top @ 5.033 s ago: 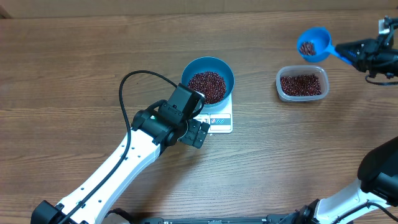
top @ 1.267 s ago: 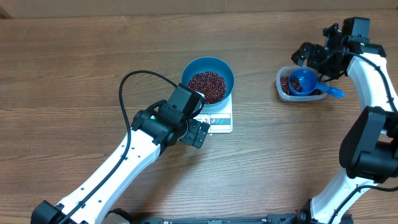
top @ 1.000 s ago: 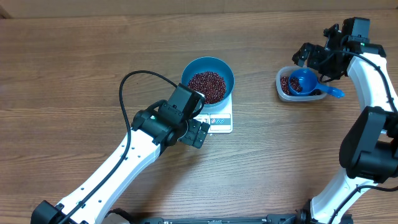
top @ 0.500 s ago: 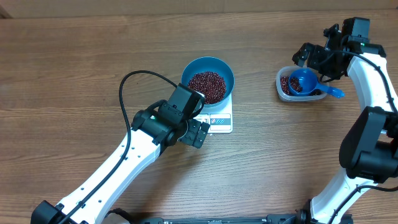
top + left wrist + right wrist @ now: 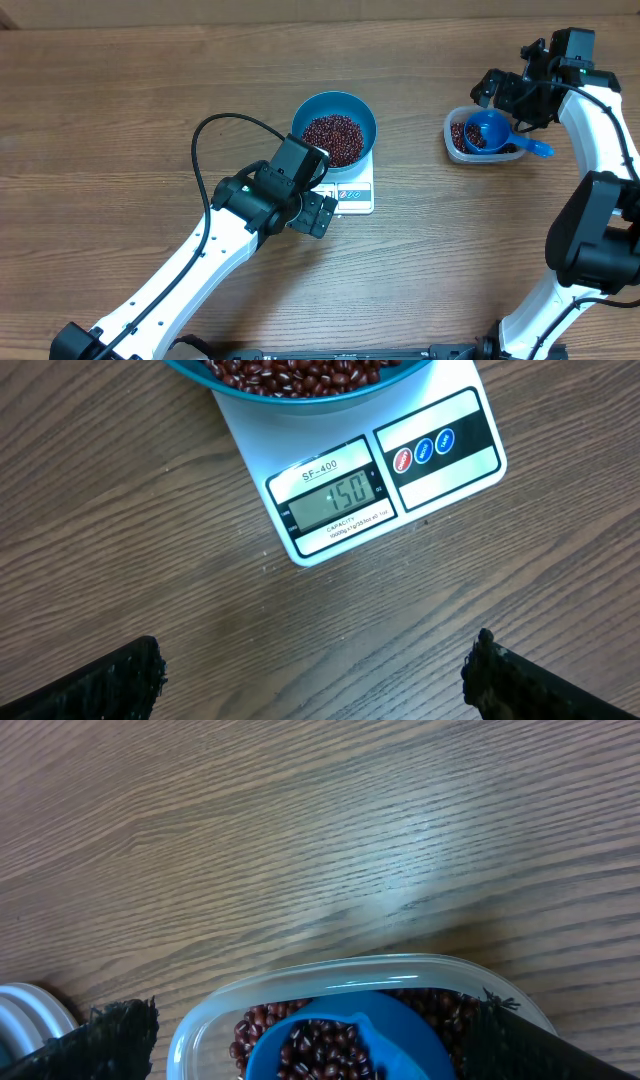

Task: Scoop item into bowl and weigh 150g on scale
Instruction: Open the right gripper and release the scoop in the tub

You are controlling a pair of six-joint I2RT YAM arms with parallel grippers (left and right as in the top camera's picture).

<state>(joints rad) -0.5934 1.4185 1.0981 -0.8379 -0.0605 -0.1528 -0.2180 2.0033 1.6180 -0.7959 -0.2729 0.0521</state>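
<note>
**Weighing appears complete; both arms stand off with nothing in hand.**

The bowl, filled with beans, sits on the scale, whose display reads the target weight. The left gripper hovers just beside the scale with fingers spread wide, holding nothing, placed so its camera faces the readout. The right gripper, fingers likewise spread, hangs over the tub, where the scoop lies among the remaining beans, apparently parked as no longer needed.

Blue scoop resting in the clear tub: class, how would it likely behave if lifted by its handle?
The scoop looks like rigid plastic, so probably stiff and light. It holds beans, so tilting would likely spill them; its smooth handle may slip.
</note>
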